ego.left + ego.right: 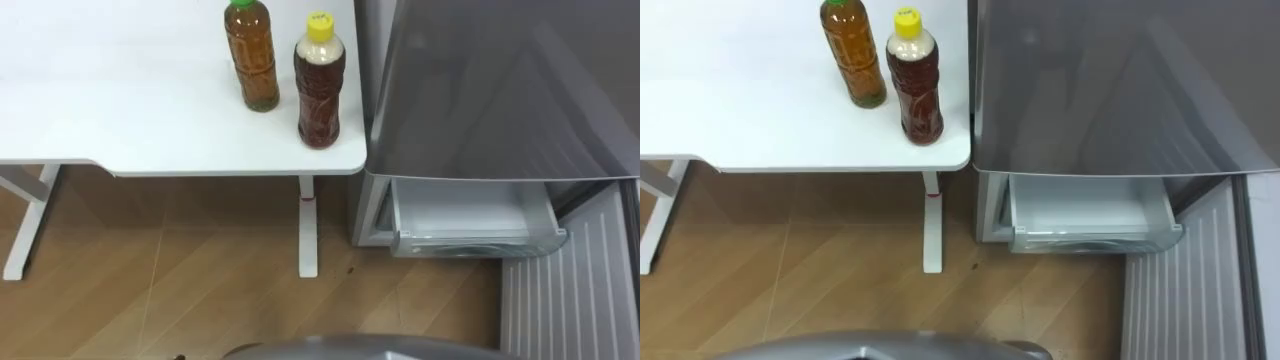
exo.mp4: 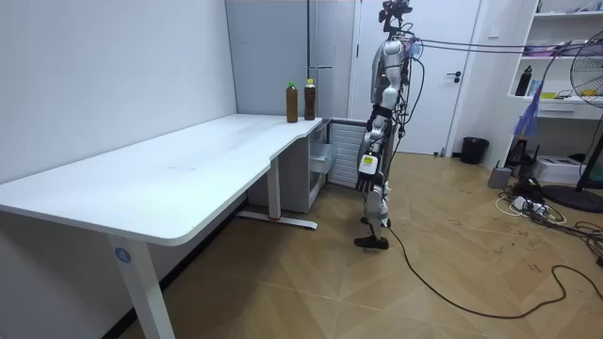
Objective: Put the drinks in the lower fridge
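Note:
Two drinks stand on the white table's [image 1: 120, 100] right end: an amber bottle with a green cap [image 1: 252, 60] and, nearer the corner, a darker bottle with a yellow cap [image 1: 319, 85]. Right of the table is the grey fridge [image 1: 500, 90], whose lower white drawer [image 1: 470, 215] is pulled out and holds nothing. In the room view I stand upright facing the fridge, a step back from it, and my left hand [image 2: 367, 168] hangs by my hip, away from both bottles.
The lower fridge door [image 1: 570, 290] is swung open at the right, its ribbed inner face showing. A table leg [image 1: 307, 225] stands just left of the drawer. Wooden floor lies in front of me. A fan [image 2: 589, 104] and shelves stand far off on the room view's right.

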